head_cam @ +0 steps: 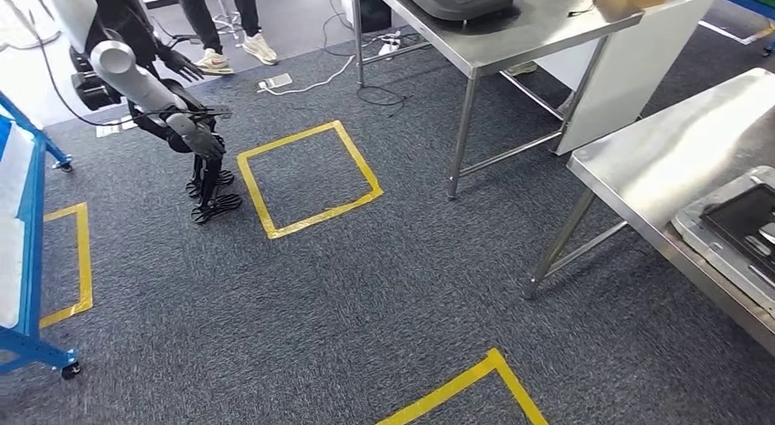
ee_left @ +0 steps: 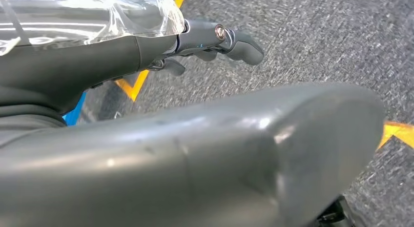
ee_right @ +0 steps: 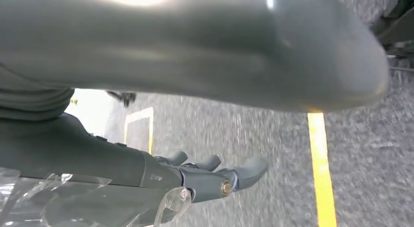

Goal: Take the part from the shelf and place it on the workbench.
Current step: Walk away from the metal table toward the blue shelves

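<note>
No part lies against the outstretched fingers of the left hand [ee_left: 97, 61] or of the right hand [ee_right: 78, 156], and nothing is carried between the two palms above the carpet. The workbench [head_cam: 667, 160] with its grey tray [head_cam: 708, 238] stands ahead to the right.

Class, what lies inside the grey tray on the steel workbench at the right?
A black part lies in the tray on the workbench, hiding the tray floor beneath; the picture edge cuts both off.
</note>
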Robot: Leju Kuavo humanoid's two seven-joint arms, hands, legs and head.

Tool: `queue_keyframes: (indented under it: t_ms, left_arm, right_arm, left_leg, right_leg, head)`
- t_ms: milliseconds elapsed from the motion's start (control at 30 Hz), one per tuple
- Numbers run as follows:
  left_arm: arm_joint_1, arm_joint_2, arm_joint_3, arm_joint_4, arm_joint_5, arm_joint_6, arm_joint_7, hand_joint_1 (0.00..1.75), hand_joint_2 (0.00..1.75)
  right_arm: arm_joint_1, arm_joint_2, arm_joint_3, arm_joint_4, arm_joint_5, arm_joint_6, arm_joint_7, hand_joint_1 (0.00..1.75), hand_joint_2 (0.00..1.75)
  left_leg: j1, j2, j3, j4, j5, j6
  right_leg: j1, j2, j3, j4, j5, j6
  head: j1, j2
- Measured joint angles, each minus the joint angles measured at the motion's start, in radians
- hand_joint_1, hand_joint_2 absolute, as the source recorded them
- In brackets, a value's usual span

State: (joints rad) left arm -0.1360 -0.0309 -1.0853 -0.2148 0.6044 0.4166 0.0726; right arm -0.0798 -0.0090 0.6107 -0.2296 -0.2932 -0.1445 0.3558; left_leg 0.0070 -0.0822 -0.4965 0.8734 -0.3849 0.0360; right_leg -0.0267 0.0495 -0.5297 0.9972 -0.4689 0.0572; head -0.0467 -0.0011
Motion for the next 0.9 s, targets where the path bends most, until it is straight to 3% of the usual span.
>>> queue_keyframes:
  t_ms: [67,100,167,233,300,333,367,400,433,467,533,600,667,733,800,833,867,900]
  left_arm:
    - [-0.001,0.0,0.0,0.0,0.0,0.0,0.0,0.0,0.0]
    - [-0.001,0.0,0.0,0.0,0.0,0.0,0.0,0.0,0.0]
    - [0.002,0.001,0.0,0.0,0.0,0.0,0.002,0.0,0.0]
    - [0.003,0.001,-0.001,0.0,0.0,0.0,0.004,0.0,0.0]
    - [0.001,0.001,-0.003,0.0,-0.002,-0.001,0.005,0.0,0.0]
    - [0.0,0.001,-0.004,0.0,-0.002,-0.002,0.006,0.0,0.0]
    - [0.001,0.001,-0.004,0.0,-0.003,-0.002,0.006,0.0,0.0]
    - [0.002,0.001,-0.005,0.0,-0.004,-0.003,0.006,0.0,0.0]
    - [0.004,0.001,-0.005,0.0,-0.004,-0.003,0.007,0.0,0.0]
    - [0.003,0.001,-0.005,0.0,-0.004,-0.003,0.007,0.0,0.0]
    - [-0.001,0.001,-0.005,0.0,-0.004,-0.003,0.007,0.0,0.0]
    - [-0.006,0.002,-0.005,0.0,-0.004,-0.003,0.007,0.0,0.0]
    - [-0.006,0.002,-0.006,0.0,-0.003,-0.003,0.007,0.0,0.0]
    - [-0.003,0.002,-0.006,0.0,-0.003,-0.003,0.008,0.0,0.0]
    - [-0.004,0.001,-0.006,0.0,-0.003,-0.005,0.008,0.0,0.0]
    - [-0.004,0.0,-0.006,0.0,-0.003,-0.007,0.008,0.0,0.0]
    - [-0.004,0.0,-0.006,0.0,-0.003,-0.009,0.007,0.0,0.0]
    - [-0.003,0.0,-0.007,0.0,-0.003,-0.01,0.007,0.0,0.0]
  right_arm:
    - [0.001,0.0,0.0,0.001,0.0,0.0,0.0,0.0,0.0]
    - [0.0,0.0,0.0,0.001,0.0,0.0,0.0,0.0,0.0]
    - [-0.003,0.0,0.0,0.001,0.0,0.0,-0.001,0.0,0.0]
    - [-0.004,0.0,0.0,0.002,0.0,0.0,-0.001,0.0,0.0]
    - [-0.002,-0.001,0.0,0.002,0.001,0.0,-0.002,0.0,0.0]
    - [-0.002,-0.001,0.0,0.002,0.001,0.0,-0.002,0.0,0.0]
    - [-0.002,-0.001,0.0,0.003,0.001,0.0,-0.002,0.0,0.0]
    - [-0.002,-0.001,0.0,0.003,0.001,0.0,-0.002,0.0,0.0]
    - [-0.003,-0.001,0.0,0.003,0.0,0.0,-0.003,0.0,0.0]
    - [-0.003,-0.001,0.0,0.003,0.0,0.0,-0.003,0.0,0.0]
    - [-0.004,-0.001,0.001,0.003,0.0,-0.002,-0.004,0.0,0.0]
    - [-0.003,-0.001,0.001,0.003,-0.001,-0.003,-0.005,0.0,0.0]
    - [-0.004,-0.001,0.001,0.003,-0.002,-0.003,-0.004,0.0,0.0]
    - [-0.005,-0.002,0.001,0.004,-0.003,-0.003,-0.004,0.0,0.0]
    - [-0.004,-0.003,0.001,0.004,-0.006,-0.003,-0.004,0.0,0.0]
    - [-0.003,-0.004,0.001,0.005,-0.007,-0.003,-0.004,0.0,0.0]
    - [-0.002,-0.004,0.001,0.005,-0.008,-0.003,-0.004,0.0,0.0]
    - [-0.002,-0.004,0.001,0.005,-0.009,-0.003,-0.004,0.0,0.0]
  left_leg:
    - [0.0,-0.022,-0.004,0.003,-0.002,-0.011]
    - [0.001,-0.031,-0.008,0.002,-0.001,-0.017]
    - [0.005,-0.039,-0.013,0.004,-0.001,-0.026]
    - [0.004,0.0,-0.043,0.065,-0.037,-0.034]
    - [0.003,0.05,-0.116,0.213,-0.106,-0.041]
    - [0.004,0.059,-0.154,0.289,-0.133,-0.044]
    - [0.004,0.063,-0.178,0.334,-0.143,-0.044]
    - [0.004,0.066,-0.18,0.337,-0.134,-0.043]
    - [0.003,0.07,-0.159,0.294,-0.106,-0.039]
    - [0.0,0.084,-0.121,0.217,-0.07,-0.034]
    - [-0.013,0.145,-0.041,0.062,-0.013,-0.018]
    - [-0.025,0.177,-0.013,0.0,0.002,-0.007]
    - [-0.023,0.149,-0.012,-0.006,0.007,-0.001]
    - [-0.016,0.124,-0.006,-0.016,0.014,0.008]
    - [-0.013,0.098,-0.003,-0.02,0.018,0.015]
    - [-0.012,0.085,-0.003,-0.02,0.018,0.017]
    - [-0.012,0.071,-0.002,-0.019,0.018,0.017]
    - [-0.011,0.057,-0.001,-0.019,0.017,0.017]
  right_leg:
    - [-0.004,0.041,0.036,-0.092,0.035,-0.003]
    - [-0.002,0.044,0.039,-0.101,0.035,-0.007]
    - [0.0,0.019,0.04,-0.104,0.037,-0.018]
    - [-0.001,-0.008,0.044,-0.109,0.04,-0.031]
    - [0.002,-0.036,0.046,-0.112,0.039,-0.039]
    - [0.004,-0.05,0.047,-0.112,0.038,-0.041]
    - [0.006,-0.063,0.048,-0.112,0.036,-0.042]
    - [0.007,-0.076,0.05,-0.112,0.034,-0.043]
    - [0.008,-0.087,0.052,-0.112,0.032,-0.043]
    - [0.009,-0.098,0.056,-0.112,0.03,-0.042]
    - [0.012,-0.115,0.064,-0.112,0.023,-0.036]
    - [0.015,-0.135,0.072,-0.115,0.017,-0.027]
    - [0.015,-0.149,0.08,-0.119,0.01,-0.017]
    - [0.014,-0.114,0.068,-0.076,-0.025,-0.009]
    - [0.013,-0.065,0.005,0.062,-0.1,-0.007]
    - [0.013,-0.056,-0.035,0.143,-0.133,-0.007]
    - [0.013,-0.054,-0.066,0.198,-0.148,-0.006]
    - [0.012,-0.053,-0.079,0.214,-0.14,-0.005]
  head:
    - [-0.001,0.0]
    - [-0.001,0.0]
    - [-0.001,0.0]
    - [-0.005,0.0]
    - [-0.008,0.0]
    - [-0.008,0.0]
    - [-0.008,0.0]
    - [-0.008,0.0]
    - [-0.008,0.0]
    - [-0.008,0.0]
    - [-0.008,0.0]
    - [-0.007,0.0]
    - [-0.007,0.0]
    - [-0.006,0.0]
    - [-0.003,0.0]
    - [-0.002,0.0]
    - [-0.002,0.0]
    - [-0.001,0.0]
